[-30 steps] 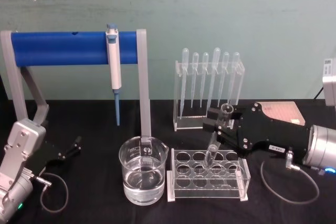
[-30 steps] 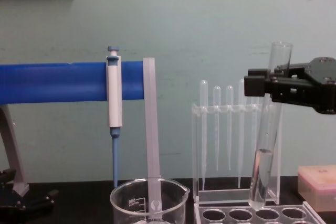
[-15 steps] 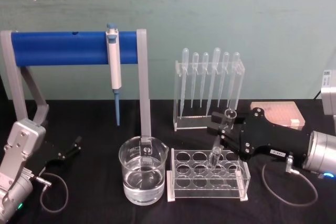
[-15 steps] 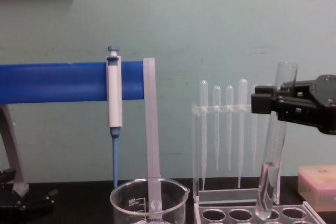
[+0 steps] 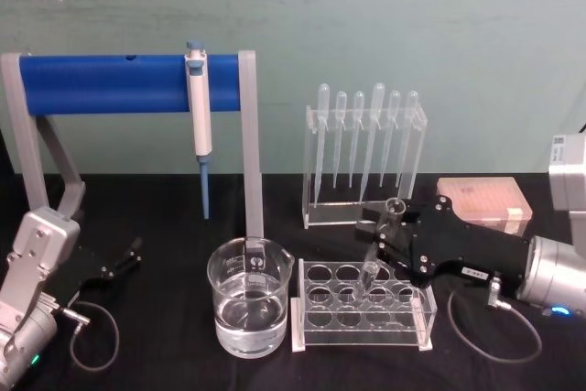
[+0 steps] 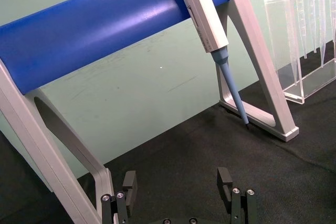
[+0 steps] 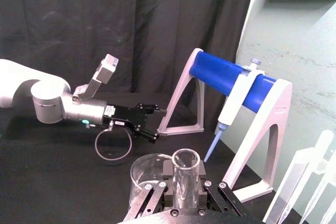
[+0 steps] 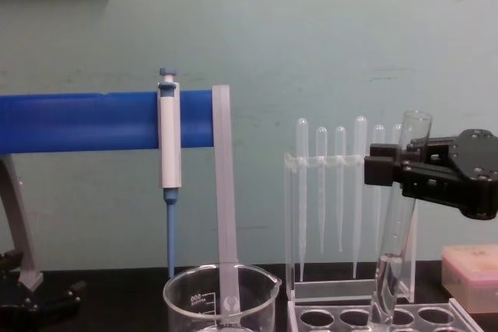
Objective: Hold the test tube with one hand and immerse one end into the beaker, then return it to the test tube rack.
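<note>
At the far left of the table (image 5: 165,217), the left pincer (image 6: 177,181) lies parked by the foot of the blue-barred stand (image 5: 128,82), its 2 fingers spread wide with nothing between them. A white-and-blue pipettor (image 5: 198,112) hangs from that bar. Next comes the beaker (image 5: 249,304), part-filled with clear liquid and just beside the test tube rack (image 5: 362,329). Over the rack, the right pincer (image 5: 385,229) is clamped on the upper part of the test tube (image 5: 370,274), with the tube's rim standing above the jaws. Behind stands a clear holder of 6 plastic pipettes (image 5: 366,135), and to the right a pink tip box (image 5: 483,199).

The step in hand looks like the return to the rack. The risk is the tube's lean: if it goes down tilted, its round bottom could catch a hole's edge, jam against the clear plastic or nudge the rack towards the beaker. If let go before it seats, the glass would topple.

From the chest view, the slant is plain and the tube's lower end sits at the rack's top level. The head view places it over the rack's middle holes, though which hole I cannot tell. The right wrist view looks down into the open mouth between the jaws.
</note>
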Motion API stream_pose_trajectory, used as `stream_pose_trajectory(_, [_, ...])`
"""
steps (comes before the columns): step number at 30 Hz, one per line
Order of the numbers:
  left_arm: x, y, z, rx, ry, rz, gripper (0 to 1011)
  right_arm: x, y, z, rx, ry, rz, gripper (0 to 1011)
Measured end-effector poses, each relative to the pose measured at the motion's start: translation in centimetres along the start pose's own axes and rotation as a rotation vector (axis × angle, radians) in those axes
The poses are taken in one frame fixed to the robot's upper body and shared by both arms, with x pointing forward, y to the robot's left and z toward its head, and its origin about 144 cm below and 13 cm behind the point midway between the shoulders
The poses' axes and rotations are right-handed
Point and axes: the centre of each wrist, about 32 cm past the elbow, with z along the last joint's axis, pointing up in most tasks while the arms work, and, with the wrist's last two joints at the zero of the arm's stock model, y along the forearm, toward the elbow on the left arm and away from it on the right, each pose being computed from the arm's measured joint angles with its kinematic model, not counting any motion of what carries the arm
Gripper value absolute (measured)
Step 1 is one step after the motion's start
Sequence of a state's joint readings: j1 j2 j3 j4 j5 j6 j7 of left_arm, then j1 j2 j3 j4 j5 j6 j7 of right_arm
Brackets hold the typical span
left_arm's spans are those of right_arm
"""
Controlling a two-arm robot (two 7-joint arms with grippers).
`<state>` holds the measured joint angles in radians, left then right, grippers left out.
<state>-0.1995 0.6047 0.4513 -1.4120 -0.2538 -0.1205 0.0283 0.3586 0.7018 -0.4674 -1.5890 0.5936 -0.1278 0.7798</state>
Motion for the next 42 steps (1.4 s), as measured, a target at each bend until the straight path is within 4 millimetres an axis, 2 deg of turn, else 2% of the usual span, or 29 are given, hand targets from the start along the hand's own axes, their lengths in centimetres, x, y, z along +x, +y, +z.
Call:
stream_pose_trajectory(28, [0.0, 0.0, 0.0, 0.0, 0.0, 0.0, 1000, 0.5, 1.0, -1.5, -0.001, -0.007, 0.003, 224])
stream_pose_trajectory(42, [0.0, 0.0, 0.0, 0.0, 0.0, 0.0, 1000, 0.7, 1.1, -3.1, -0.003, 0.004, 0.015, 224])
